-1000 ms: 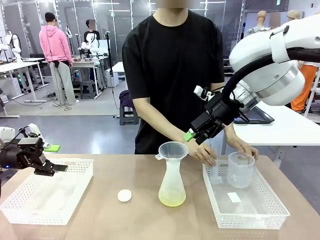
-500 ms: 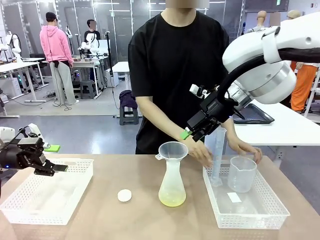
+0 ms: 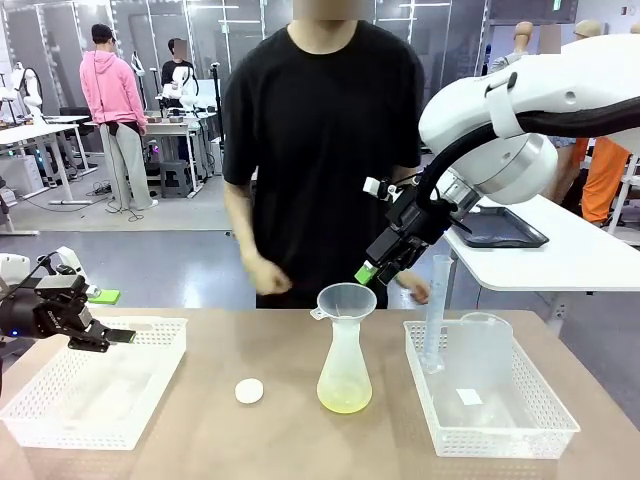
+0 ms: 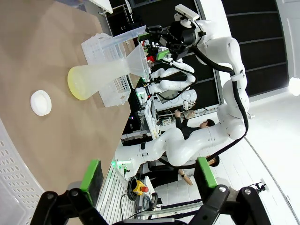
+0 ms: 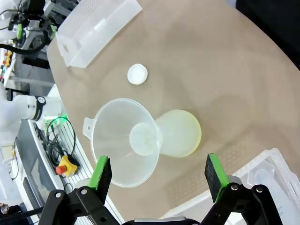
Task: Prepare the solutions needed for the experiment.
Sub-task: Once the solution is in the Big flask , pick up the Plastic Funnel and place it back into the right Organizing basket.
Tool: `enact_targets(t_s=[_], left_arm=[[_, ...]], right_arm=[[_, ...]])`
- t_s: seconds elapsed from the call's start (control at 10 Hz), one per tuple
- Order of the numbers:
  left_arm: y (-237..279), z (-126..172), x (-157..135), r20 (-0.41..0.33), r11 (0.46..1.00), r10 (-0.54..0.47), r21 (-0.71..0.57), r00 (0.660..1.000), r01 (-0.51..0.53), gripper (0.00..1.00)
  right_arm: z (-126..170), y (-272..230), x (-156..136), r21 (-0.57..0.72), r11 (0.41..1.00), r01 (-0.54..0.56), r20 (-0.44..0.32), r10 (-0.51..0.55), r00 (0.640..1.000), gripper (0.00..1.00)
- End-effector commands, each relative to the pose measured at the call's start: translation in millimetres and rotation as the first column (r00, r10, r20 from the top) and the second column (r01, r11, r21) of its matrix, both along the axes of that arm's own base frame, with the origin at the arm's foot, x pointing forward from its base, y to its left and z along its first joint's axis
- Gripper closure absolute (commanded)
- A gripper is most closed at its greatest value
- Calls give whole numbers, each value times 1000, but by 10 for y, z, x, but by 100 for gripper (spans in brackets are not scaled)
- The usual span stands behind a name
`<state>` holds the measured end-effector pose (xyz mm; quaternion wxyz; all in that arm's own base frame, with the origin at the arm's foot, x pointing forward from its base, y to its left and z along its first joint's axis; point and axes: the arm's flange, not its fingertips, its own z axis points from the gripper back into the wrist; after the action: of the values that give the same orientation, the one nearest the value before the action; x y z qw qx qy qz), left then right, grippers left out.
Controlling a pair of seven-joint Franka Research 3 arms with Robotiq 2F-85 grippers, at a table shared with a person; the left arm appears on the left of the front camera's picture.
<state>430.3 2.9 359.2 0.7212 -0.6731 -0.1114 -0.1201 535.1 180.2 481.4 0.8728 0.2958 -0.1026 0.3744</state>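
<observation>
Centrally in the front view, the solutions (image 3: pixel 344 401) are seen as a shallow pale yellow layer at the bottom of a frosted conical flask (image 3: pixel 343 362), which stands on the tan table (image 3: pixel 250 445). The flask's mouth is taken up by a clear funnel (image 3: pixel 345 299) seated in its neck. Just above and to the right of the funnel, the right gripper (image 3: pixel 373 274) is held with its jaws spread wide and nothing between them; in its wrist view the funnel and the yellow layer are framed between the green pads (image 5: pixel 101 171). A person's hand (image 3: pixel 415 288) is partly hidden behind that gripper. At lower right, a white basket (image 3: pixel 500 440) holds an upright measuring cylinder (image 3: pixel 436 312) with a clear beaker (image 3: pixel 484 350) beside it. A round white cap (image 3: pixel 249 391) lies on the table left of the flask. At the left edge, the left gripper (image 3: pixel 112 317) is held wide and empty over the far rim of a second basket (image 3: pixel 150 322).
</observation>
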Motion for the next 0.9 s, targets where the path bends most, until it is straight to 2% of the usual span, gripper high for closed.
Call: enact_targets(t_s=[0.0,0.2,0.8], left_arm=[[-5,23,-15,5,1000,0,-1,1000,0,0],[-5,23,-15,5,1000,0,-1,1000,0,0],[-5,23,-15,5,1000,0,-1,1000,0,0]], right_arm=[[40,61,111,-47,999,-19,-43,17,999,0],[-40,115,134,-57,997,-43,-77,39,996,0],[-255,261,111,-100,995,-31,-103,20,995,0]])
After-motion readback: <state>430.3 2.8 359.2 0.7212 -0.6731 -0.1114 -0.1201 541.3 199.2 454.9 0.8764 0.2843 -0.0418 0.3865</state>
